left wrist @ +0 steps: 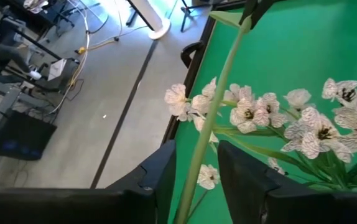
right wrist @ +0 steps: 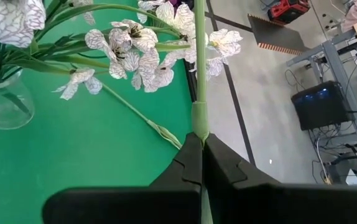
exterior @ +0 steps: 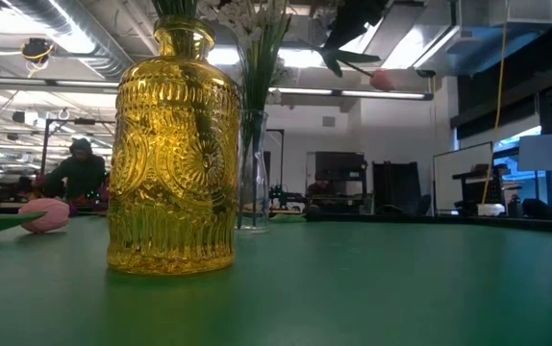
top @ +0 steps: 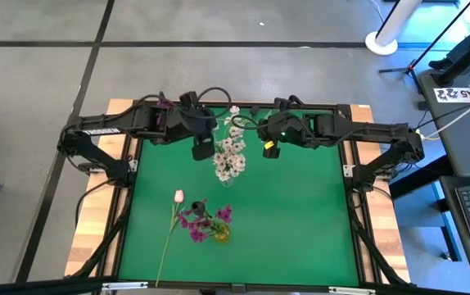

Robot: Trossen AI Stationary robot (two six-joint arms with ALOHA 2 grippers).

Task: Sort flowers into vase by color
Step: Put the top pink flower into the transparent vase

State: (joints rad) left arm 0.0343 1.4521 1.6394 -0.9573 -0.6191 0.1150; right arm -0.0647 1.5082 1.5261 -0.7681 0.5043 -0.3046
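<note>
Both arms are meeting at the far middle of the green table (top: pixel 300 221), and between them runs one thin green flower stem (right wrist: pixel 199 68). The right gripper (right wrist: pixel 201 144) is pinching that stem, fingers pressed together on it just below a swollen node, so the stalk is standing straight out past the fingertips. The left gripper (left wrist: pixel 197 171) is bracketing what looks like the same stem (left wrist: pixel 219 93): its two dark fingers are standing either side of the stalk with a sliver of space left, so I cannot tell whether they are gripping it yet. It reads as a hand-over, one arm steadying the stalk while the other takes it.

In the high view, the stem's long axis is running roughly across the table between the two grippers, just above the clear glass vase (right wrist: pixel 3 102) already holding the white veined blossoms (top: pixel 230 156). Its bloom end is showing pink in the low view.

Nearer the front, the yellow ribbed glass vase (exterior: pixel 173 154) is carrying the magenta-purple clusters (top: pixel 196 221), and a pale pink tulip bud (top: pixel 178 196) is lying flat beside it, long stalk trailing toward the near edge, unsorted as yet.
</note>
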